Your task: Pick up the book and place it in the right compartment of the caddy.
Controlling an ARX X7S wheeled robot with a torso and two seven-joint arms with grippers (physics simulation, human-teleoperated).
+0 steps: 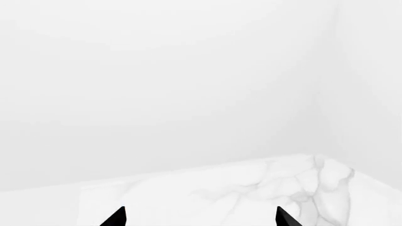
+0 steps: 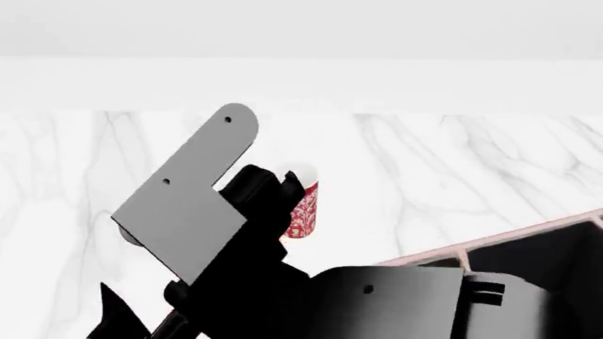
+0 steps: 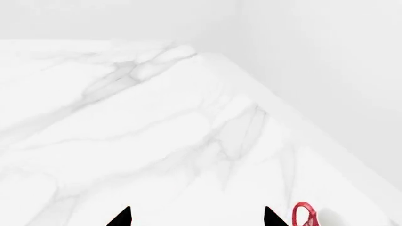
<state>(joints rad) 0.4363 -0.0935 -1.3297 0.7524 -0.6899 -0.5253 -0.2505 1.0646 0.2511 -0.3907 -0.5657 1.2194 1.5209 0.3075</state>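
The book does not show in any view. The caddy (image 2: 513,239) appears only in the head view at the lower right: a pale pinkish rim, a divider and black-lined compartments, partly covered by a black arm link (image 2: 396,304). My left gripper (image 1: 201,219) is open over bare marble near a table corner, with nothing between its black fingertips (image 1: 118,217). My right gripper (image 3: 197,219) is also open and empty above the marble, its fingertips (image 3: 272,217) spread wide.
A red-and-white patterned mug (image 2: 301,208) stands on the marble table (image 2: 452,162) behind a grey bracket (image 2: 188,205) of my arm; its red handle (image 3: 304,215) shows beside the right gripper. The table's far edge meets a white wall (image 2: 301,78).
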